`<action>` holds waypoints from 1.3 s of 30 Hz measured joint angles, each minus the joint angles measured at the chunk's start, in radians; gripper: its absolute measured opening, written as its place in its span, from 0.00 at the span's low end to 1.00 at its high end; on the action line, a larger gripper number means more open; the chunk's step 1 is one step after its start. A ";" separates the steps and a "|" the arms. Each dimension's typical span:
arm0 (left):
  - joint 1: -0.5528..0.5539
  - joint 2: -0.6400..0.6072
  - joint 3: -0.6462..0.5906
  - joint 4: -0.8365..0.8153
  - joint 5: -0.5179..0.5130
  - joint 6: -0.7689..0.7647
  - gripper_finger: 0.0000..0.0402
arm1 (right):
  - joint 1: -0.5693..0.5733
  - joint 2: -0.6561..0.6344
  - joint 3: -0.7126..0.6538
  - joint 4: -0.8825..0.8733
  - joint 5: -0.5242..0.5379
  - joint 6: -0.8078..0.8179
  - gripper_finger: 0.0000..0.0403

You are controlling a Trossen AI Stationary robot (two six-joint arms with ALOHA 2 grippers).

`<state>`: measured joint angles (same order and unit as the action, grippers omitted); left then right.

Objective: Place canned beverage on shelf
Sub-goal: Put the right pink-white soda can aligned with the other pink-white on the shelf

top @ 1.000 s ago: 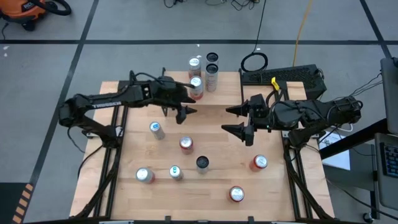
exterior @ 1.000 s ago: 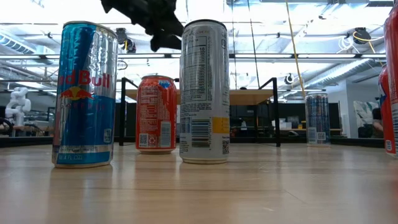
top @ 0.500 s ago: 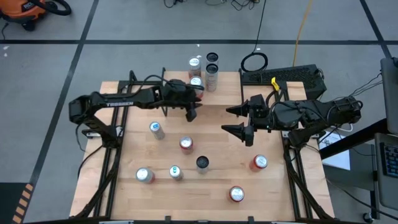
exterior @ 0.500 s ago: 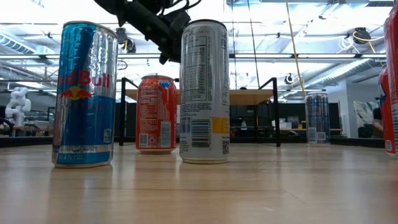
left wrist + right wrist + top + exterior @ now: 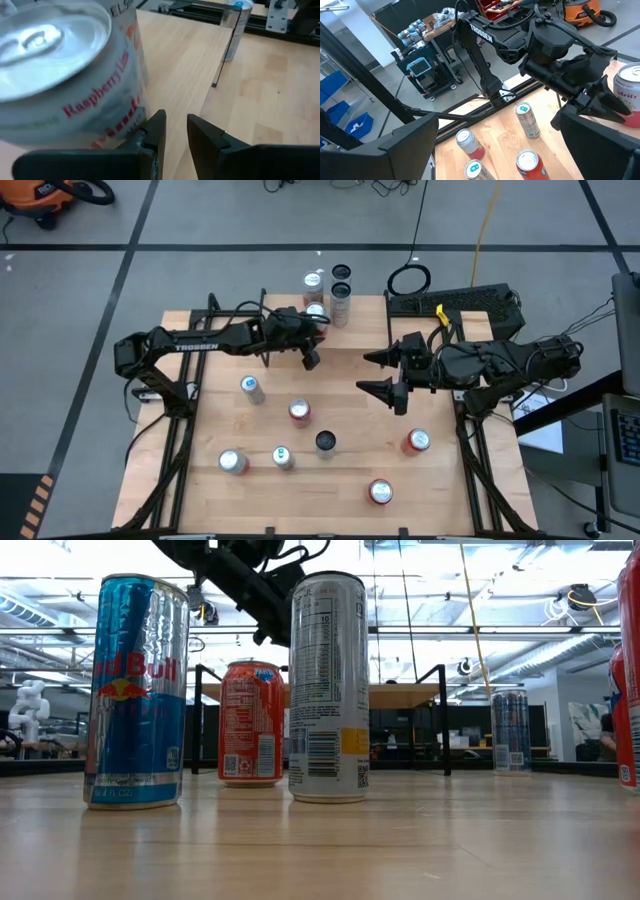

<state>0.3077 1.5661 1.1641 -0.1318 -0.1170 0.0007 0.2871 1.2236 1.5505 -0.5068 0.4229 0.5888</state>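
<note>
The left gripper [image 5: 311, 360] sat upper-centre, fingers nearly together and empty, beside the white raspberry-labelled aluminium can [image 5: 70, 80] on the small light-wood shelf [image 5: 330, 320] — the right gripper [image 5: 385, 373] waited centre-right, spread wide.

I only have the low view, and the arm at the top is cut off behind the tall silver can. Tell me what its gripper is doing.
Observer: That is the left gripper. Its fingers are almost together, with nothing between them.
Operator: Say where the nearest can is.
Observer: A raspberry can stands right beside one finger, outside the grip.
Operator: Now report the other arm.
Observer: The right gripper hovers wide open and empty over the right middle of the table.
</note>
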 joint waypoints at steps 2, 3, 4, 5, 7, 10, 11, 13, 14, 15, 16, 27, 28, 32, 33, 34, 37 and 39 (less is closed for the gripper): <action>0.001 0.000 0.000 -0.001 -0.005 0.021 0.20 | -0.001 0.000 0.000 0.000 0.000 -0.001 0.98; 0.000 0.000 0.000 -0.001 -0.008 0.032 0.20 | -0.003 0.000 0.000 0.000 0.000 -0.002 0.98; 0.000 0.000 0.000 -0.002 -0.013 0.038 0.20 | -0.006 0.000 0.000 0.000 0.000 -0.002 0.98; 0.000 0.000 0.000 -0.001 -0.018 0.040 0.20 | -0.007 0.000 0.000 0.000 0.000 -0.001 0.98; 0.002 0.000 0.000 -0.001 -0.033 0.041 0.20 | -0.007 0.000 0.000 0.000 0.000 -0.003 0.98; 0.008 0.000 0.000 0.007 -0.044 0.042 0.20 | -0.013 0.000 0.000 0.000 0.000 -0.006 0.98; 0.011 0.000 0.000 0.014 -0.045 0.042 0.20 | -0.014 0.000 0.000 0.000 -0.001 -0.006 0.98; 0.019 0.000 0.000 0.031 -0.049 0.042 0.20 | -0.014 0.000 0.000 0.000 -0.001 -0.006 0.98; 0.021 0.000 0.000 0.041 -0.049 0.042 0.20 | -0.014 0.000 0.000 0.000 -0.002 -0.006 0.98; 0.025 0.000 0.000 0.051 -0.049 0.042 0.20 | -0.014 0.000 0.000 0.000 -0.002 -0.006 0.98; 0.029 0.000 0.000 0.056 -0.049 0.042 0.20 | -0.014 0.000 0.000 0.000 -0.002 -0.006 0.98; 0.043 0.000 0.000 0.066 -0.048 0.042 0.20 | -0.014 0.000 0.000 0.001 -0.004 0.001 0.98; 0.038 0.000 0.000 0.066 -0.043 0.039 0.20 | -0.014 0.000 0.000 0.001 -0.003 0.001 0.98; 0.012 -0.025 0.000 0.012 0.009 0.011 0.20 | -0.013 0.000 0.000 0.000 -0.004 0.018 0.98; 0.005 -0.032 0.001 -0.017 0.013 -0.008 0.20 | -0.013 0.000 0.000 0.000 -0.004 0.025 0.98; -0.001 -0.036 0.001 -0.048 0.016 -0.022 0.20 | -0.013 0.000 0.000 0.001 -0.004 0.028 0.98; -0.009 -0.037 -0.001 -0.119 0.005 -0.037 0.20 | -0.012 0.000 0.000 0.001 -0.004 0.028 0.98; -0.009 -0.034 -0.001 -0.097 -0.001 -0.016 0.20 | -0.012 0.000 0.000 0.001 -0.004 0.028 0.98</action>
<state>0.2989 1.5320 1.1635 -0.2285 -0.1183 -0.0157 0.2749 1.2236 1.5505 -0.5060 0.4187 0.6170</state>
